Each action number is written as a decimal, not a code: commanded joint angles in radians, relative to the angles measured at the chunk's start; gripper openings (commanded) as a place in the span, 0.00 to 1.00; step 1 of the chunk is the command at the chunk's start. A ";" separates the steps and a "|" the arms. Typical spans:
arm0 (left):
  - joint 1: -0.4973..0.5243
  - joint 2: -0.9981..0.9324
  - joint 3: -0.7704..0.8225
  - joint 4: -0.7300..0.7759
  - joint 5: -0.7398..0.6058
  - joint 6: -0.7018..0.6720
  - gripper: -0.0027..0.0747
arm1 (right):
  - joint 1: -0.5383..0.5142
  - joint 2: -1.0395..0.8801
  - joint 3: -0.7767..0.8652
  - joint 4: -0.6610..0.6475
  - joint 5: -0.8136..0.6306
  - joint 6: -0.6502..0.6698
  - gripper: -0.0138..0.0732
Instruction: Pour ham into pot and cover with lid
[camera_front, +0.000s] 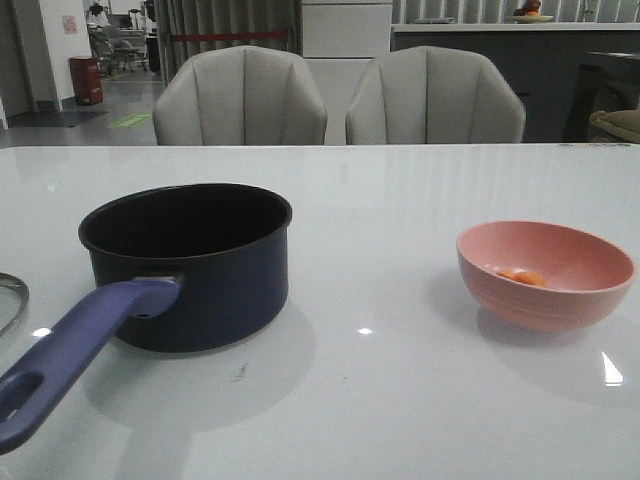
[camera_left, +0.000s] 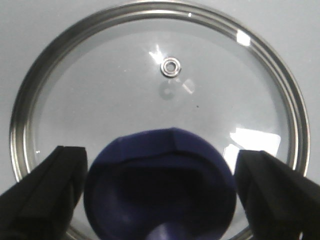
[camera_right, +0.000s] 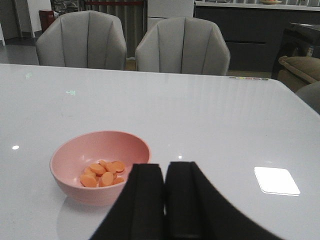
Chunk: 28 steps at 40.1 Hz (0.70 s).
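Item 1, near left edge of the white table: your lid, glass with a metal rim, lies flat with its blue knob up; only a sliver shows in the front view. Your left gripper hangs directly above it, fingers spread wide with one on each side of the knob and not touching it, placed, by my reading, for a later pick

Item 2, left of centre: your pot, dark navy, black inside, upright, uncovered and apparently empty, its purple-blue handle pointing to the near left corner, so the mouth stands open to a pour from the right

Item 3, right side: pink bowl, upright, well apart from the pot, holding the ham as orange slices. Your right gripper sits just on the near side of the bowl, fingers pressed together, holding nothing

Item 4, beyond the far edge: two grey chairs
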 joint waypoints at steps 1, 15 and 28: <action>-0.001 -0.041 -0.044 0.015 0.019 0.004 0.86 | -0.007 -0.019 -0.004 -0.009 -0.089 0.000 0.33; -0.015 -0.224 -0.070 0.003 0.009 0.025 0.86 | -0.007 -0.019 -0.004 -0.009 -0.089 0.000 0.33; -0.087 -0.537 0.091 -0.009 -0.150 0.025 0.86 | -0.007 -0.019 -0.004 -0.009 -0.089 0.000 0.33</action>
